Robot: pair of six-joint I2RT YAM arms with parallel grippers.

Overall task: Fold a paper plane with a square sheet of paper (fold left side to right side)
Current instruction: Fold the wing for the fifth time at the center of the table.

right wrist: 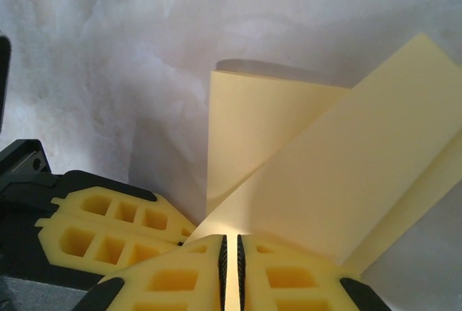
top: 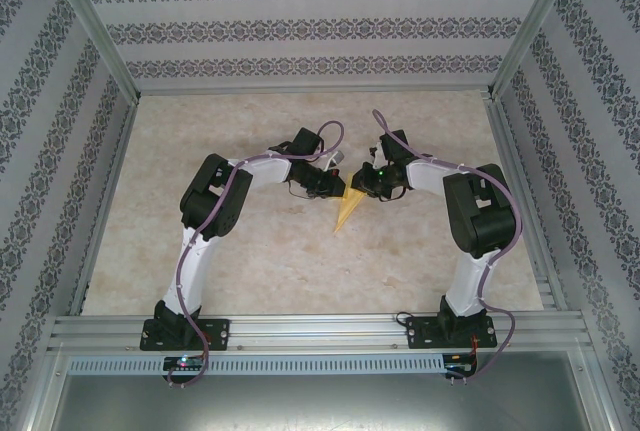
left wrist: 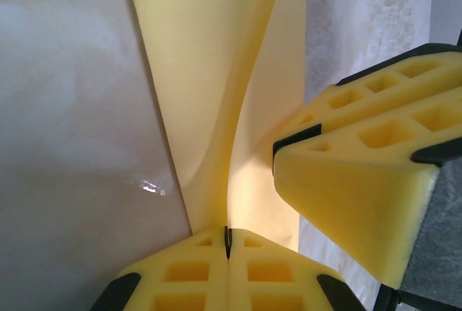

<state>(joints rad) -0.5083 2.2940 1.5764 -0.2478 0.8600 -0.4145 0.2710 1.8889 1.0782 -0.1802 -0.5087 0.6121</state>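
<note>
The yellow paper plane (top: 348, 210) is a narrow folded dart in the middle of the table, its point toward the near edge. Both grippers meet at its wide far end. My left gripper (top: 334, 188) is shut on the paper plane (left wrist: 206, 94), whose flaps stand up on either side of a centre crease. My left gripper (left wrist: 228, 237) has its pads pressed together on the paper's edge, with the right gripper's fingers (left wrist: 361, 174) close beside it. My right gripper (top: 364, 189) (right wrist: 232, 247) is part open at the paper plane (right wrist: 339, 181), and the left gripper's fingers (right wrist: 108, 228) touch its side.
The beige marbled tabletop (top: 220, 131) is ringed by patterned walls and an aluminium frame rail (top: 320, 326) at the near edge. Both arm bases (top: 185, 331) (top: 450, 329) stand on that rail. Open table lies all round the paper.
</note>
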